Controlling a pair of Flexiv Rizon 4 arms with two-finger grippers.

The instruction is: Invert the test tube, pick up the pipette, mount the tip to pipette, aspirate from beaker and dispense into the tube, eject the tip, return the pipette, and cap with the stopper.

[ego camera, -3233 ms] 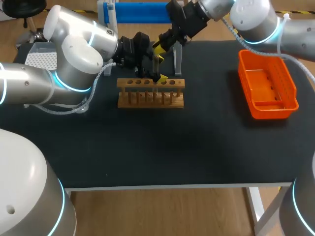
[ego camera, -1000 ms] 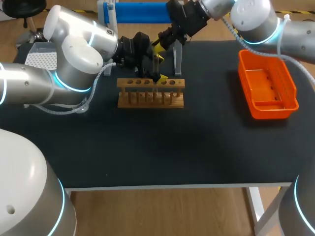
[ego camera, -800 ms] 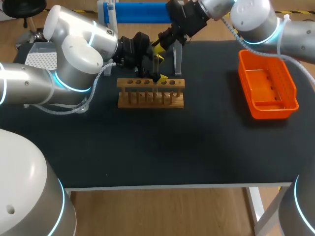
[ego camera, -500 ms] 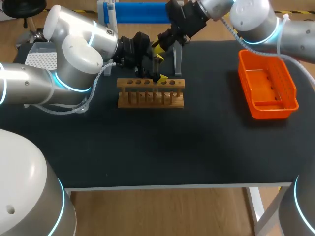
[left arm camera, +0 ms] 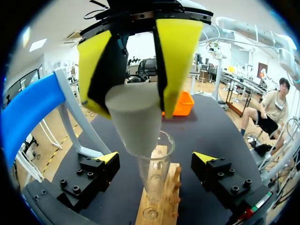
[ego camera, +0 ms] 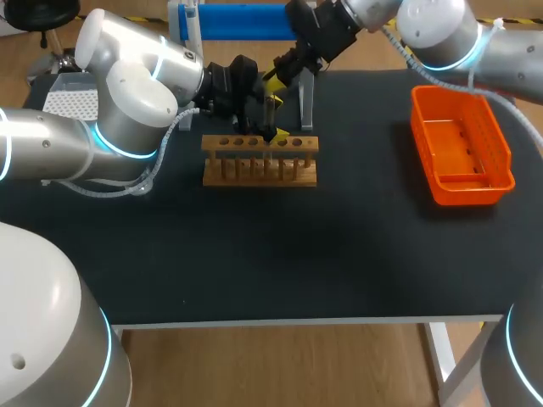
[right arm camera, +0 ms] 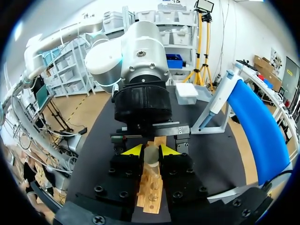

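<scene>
A clear glass test tube point(left arm camera: 157, 176) stands upright in the wooden rack point(ego camera: 260, 158). My left gripper point(left arm camera: 157, 159) is open around it, one yellow tip on each side and neither touching the glass. Right above the tube's mouth hangs a pale grey tapered stopper point(left arm camera: 135, 117), narrow end down. It is pinched between the yellow pads point(left arm camera: 177, 56) of my right gripper point(right arm camera: 151, 151). In the head view the right gripper point(ego camera: 273, 76) hovers over the rack's back, close to the left gripper point(ego camera: 271, 131). The pipette point(right arm camera: 216, 101) hangs on the blue stand point(ego camera: 237, 19).
An orange bin point(ego camera: 462, 148) sits at the table's right. A white tip box point(right arm camera: 190, 91) lies at the back left behind my left arm. The rack has several unfilled holes.
My right gripper has stayed in place with the stopper in its grip. The left arm and the tube have not moved.
</scene>
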